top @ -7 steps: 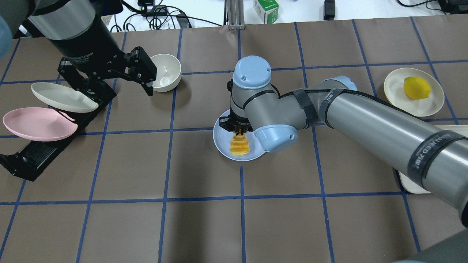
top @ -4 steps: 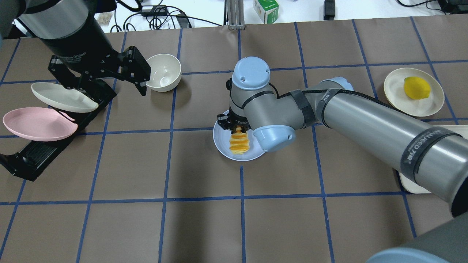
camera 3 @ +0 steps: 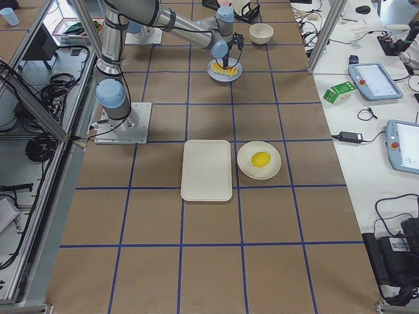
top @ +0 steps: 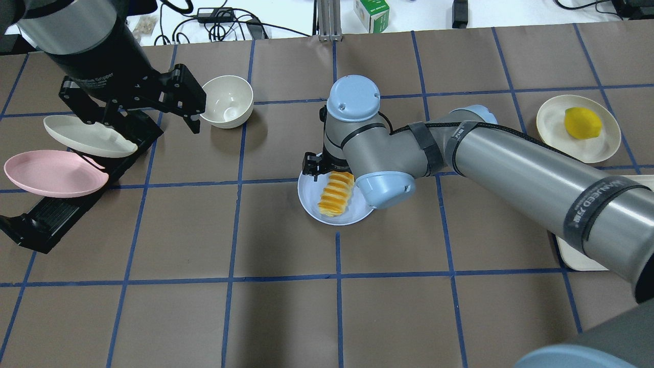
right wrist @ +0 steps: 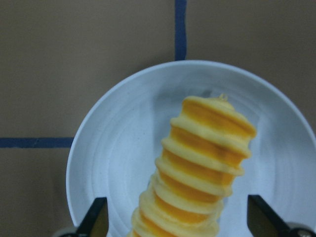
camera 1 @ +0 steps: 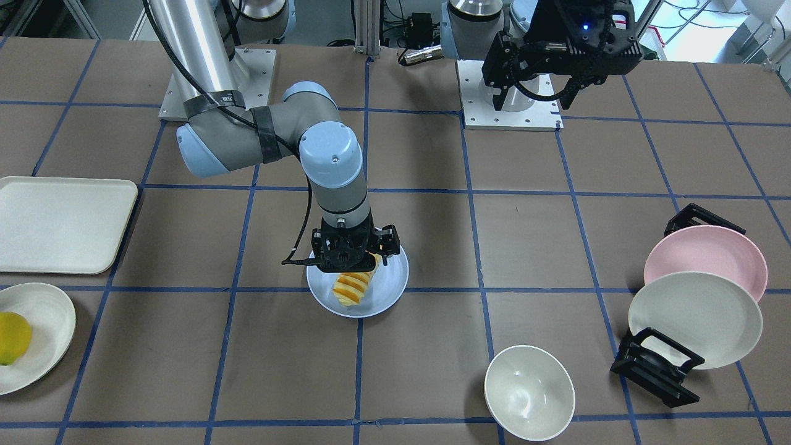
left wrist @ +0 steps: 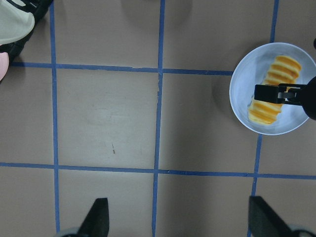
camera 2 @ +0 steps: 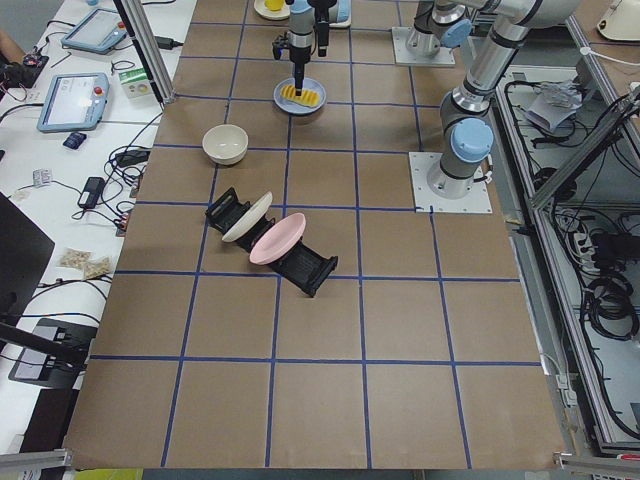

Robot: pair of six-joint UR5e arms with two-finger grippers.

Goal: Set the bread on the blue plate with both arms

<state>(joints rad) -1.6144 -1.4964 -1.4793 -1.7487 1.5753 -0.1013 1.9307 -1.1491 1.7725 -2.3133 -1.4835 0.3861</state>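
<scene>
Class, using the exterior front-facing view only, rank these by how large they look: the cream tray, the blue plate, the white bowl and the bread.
1. cream tray
2. blue plate and white bowl: too alike to rank
3. bread

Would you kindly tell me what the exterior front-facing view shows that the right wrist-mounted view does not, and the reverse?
Only the front-facing view shows the open left gripper, the pink plate, the cream plate, the white bowl, the tray and the lemon. Only the wrist view shows the right gripper with fingertips spread clear of the bread. Both show it lying on the blue plate.
</scene>
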